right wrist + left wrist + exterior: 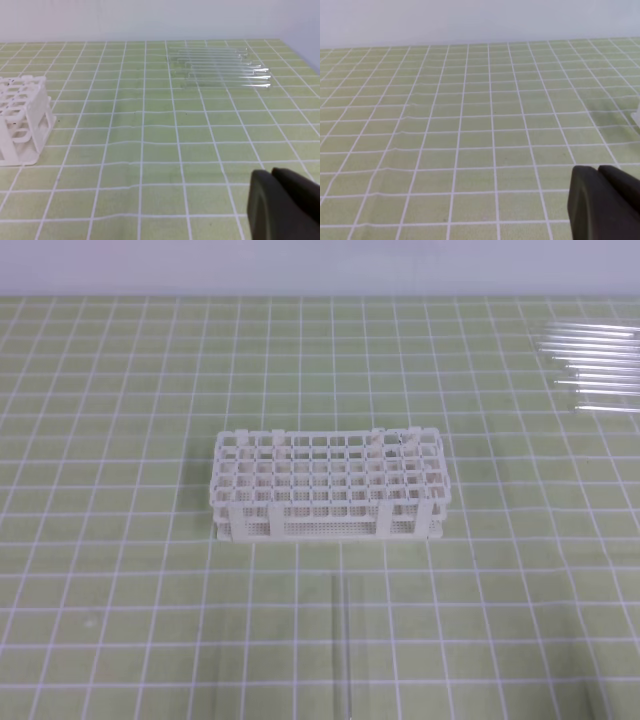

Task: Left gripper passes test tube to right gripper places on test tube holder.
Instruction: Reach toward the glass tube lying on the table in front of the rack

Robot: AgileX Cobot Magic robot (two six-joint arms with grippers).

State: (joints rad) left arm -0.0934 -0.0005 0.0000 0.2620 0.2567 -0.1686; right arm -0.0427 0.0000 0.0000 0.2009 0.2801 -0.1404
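Observation:
The white lattice test tube holder (330, 487) stands in the middle of the green gridded mat, and its end shows at the left of the right wrist view (22, 120). In front of it a single clear test tube (345, 645) lies lengthwise on the mat, very faint. Neither arm shows in the high view. In the left wrist view, my left gripper (596, 171) sits at the lower right with its black fingers pressed together and nothing between them. My right gripper (271, 173) looks the same in its own view, shut and empty.
A batch of clear tubes (595, 368) lies side by side at the far right of the mat, also seen in the right wrist view (220, 67). A pale wall bounds the mat's far edge. A white sliver (636, 117) shows at the right border of the left wrist view.

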